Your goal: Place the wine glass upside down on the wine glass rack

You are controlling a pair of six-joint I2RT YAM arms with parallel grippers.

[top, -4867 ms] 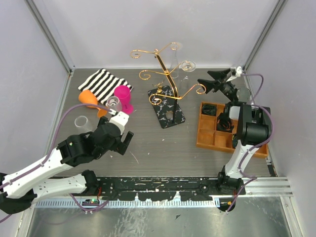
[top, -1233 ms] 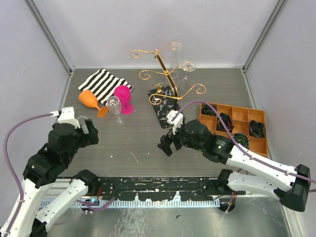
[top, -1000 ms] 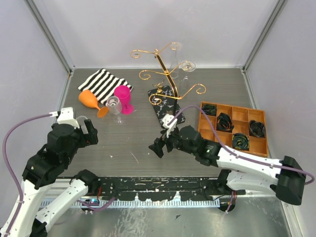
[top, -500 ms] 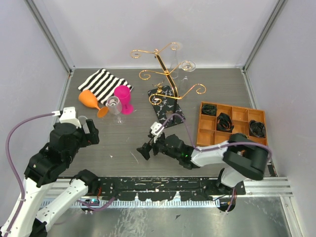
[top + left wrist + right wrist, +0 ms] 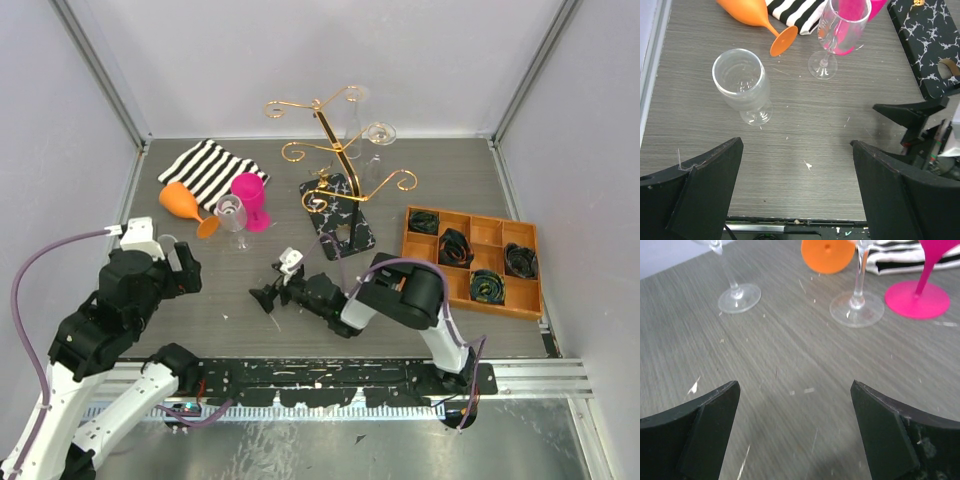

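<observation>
The right gripper, spread wide, is hanging low over the desk. The wine glass is standing upright at its 11 o'clock, well apart, just beside a pink glass. The wine glass rack is standing at the gripper's 1 o'clock. The left gripper is gaping too.

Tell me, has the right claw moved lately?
Yes. The right gripper has slid leftward, from just in front of the black base of the wine glass rack to well left of it.
</observation>
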